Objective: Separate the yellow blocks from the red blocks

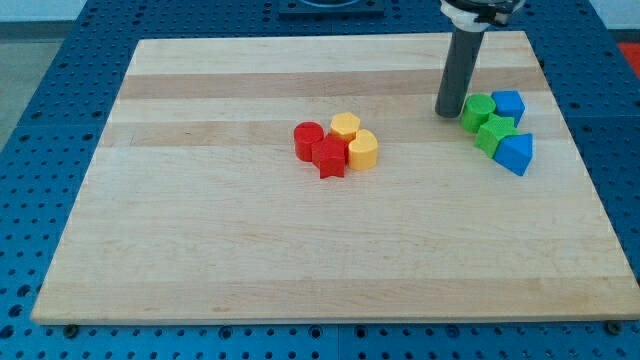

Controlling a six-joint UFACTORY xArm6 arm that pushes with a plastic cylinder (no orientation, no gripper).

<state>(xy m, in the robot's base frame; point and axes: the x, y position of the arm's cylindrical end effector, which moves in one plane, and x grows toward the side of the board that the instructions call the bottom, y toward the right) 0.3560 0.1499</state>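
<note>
Dark upright rod, my tip (449,112) on wooden board (200,250), touching green round block (477,109) at its 9 o'clock; no jaws. Red cylinder (308,139), red star block (330,157), yellow hexagonal block (345,127), yellow rounded block (363,149) clustered at 8 o'clock, well apart.

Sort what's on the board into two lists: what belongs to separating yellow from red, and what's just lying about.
For the job:
- red cylinder
- red star
- yellow hexagon
- yellow heart
- my tip, far off at the green blocks' left

Lying about:
- upper green block
- lower green block
- upper blue block
- lower blue block
</note>
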